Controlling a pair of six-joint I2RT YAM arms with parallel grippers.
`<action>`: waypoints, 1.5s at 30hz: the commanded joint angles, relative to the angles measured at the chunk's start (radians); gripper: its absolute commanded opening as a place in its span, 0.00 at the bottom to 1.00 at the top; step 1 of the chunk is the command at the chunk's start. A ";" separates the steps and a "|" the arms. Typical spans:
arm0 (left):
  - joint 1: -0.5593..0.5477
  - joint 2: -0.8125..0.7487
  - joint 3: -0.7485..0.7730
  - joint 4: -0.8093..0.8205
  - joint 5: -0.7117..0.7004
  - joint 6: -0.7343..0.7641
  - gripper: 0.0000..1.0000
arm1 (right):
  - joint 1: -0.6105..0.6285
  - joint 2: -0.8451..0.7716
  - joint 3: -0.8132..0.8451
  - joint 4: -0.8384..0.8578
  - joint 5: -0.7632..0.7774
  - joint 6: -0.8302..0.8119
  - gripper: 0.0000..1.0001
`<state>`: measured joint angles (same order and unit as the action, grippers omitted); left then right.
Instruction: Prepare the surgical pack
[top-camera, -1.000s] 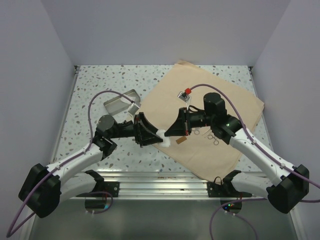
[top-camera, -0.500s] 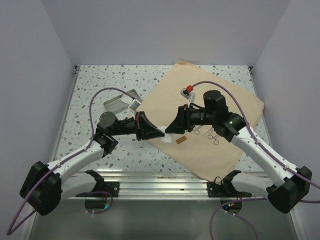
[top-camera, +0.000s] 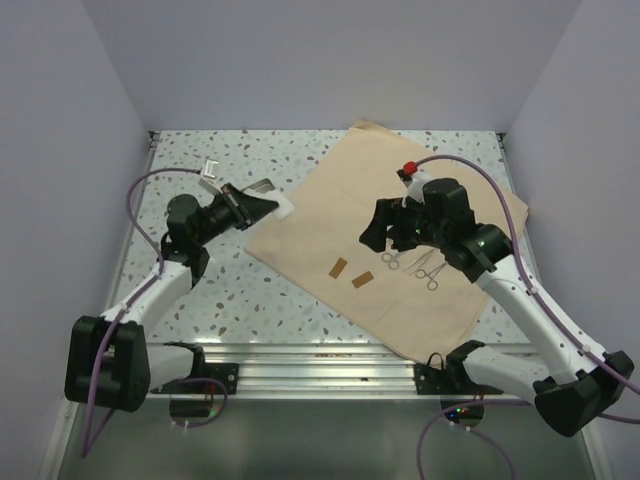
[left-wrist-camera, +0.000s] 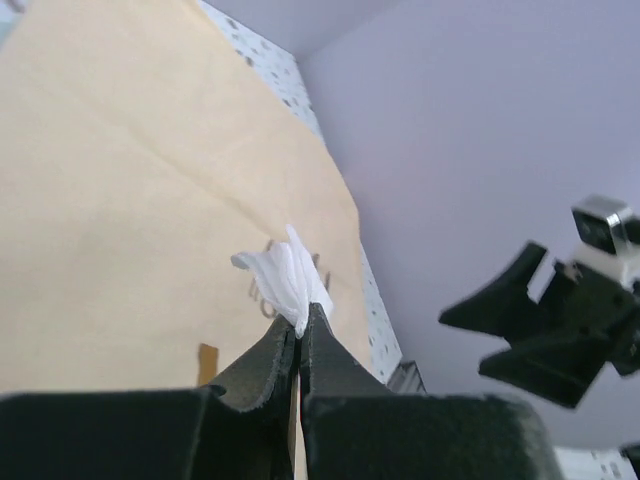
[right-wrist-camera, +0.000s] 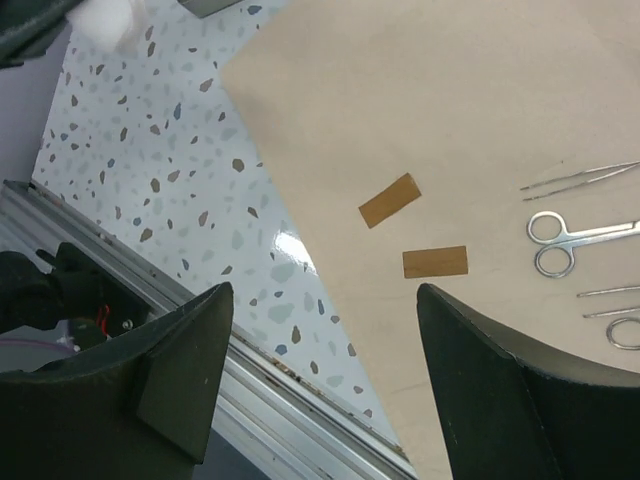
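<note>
The surgical pack's tan cloth sheet (top-camera: 320, 215) lies flat and unfolded on the speckled table. Silver scissors and forceps (top-camera: 418, 264) rest on its right part, and two brown strips (top-camera: 349, 273) lie near its middle. My left gripper (top-camera: 270, 207) hovers at the sheet's left corner, shut on a white gauze wad (top-camera: 285, 209). The wad (left-wrist-camera: 285, 278) sticks out past the left gripper's closed tips (left-wrist-camera: 300, 325). My right gripper (top-camera: 386, 238) hangs open above the sheet, left of the instruments. Nothing sits between the right gripper's wide fingers (right-wrist-camera: 325, 290). The strips (right-wrist-camera: 389, 200) and scissors (right-wrist-camera: 562, 240) show beyond them.
A steel tray (top-camera: 260, 186) sits just behind the left gripper, mostly hidden by it. The aluminium rail (top-camera: 320, 350) runs along the near edge. Walls close in the table on the left, back and right.
The two grippers met over the sheet's near-left edge with the white wad between them. The left one shut on it and swung back left; the right one opened and withdrew right.
</note>
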<state>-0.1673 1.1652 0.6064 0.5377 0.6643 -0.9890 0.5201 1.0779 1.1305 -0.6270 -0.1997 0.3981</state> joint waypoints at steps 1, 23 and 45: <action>0.057 0.114 0.050 0.013 -0.135 -0.072 0.00 | -0.012 0.017 -0.055 0.022 0.000 -0.025 0.78; 0.160 0.801 0.397 0.203 -0.318 -0.217 0.00 | -0.106 0.169 -0.133 0.159 -0.158 -0.027 0.78; 0.157 0.844 0.409 0.097 -0.416 -0.119 0.00 | -0.123 0.188 -0.143 0.190 -0.219 -0.019 0.78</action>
<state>-0.0135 2.0064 0.9966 0.6445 0.2817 -1.1530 0.4026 1.2575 0.9905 -0.4770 -0.3885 0.3904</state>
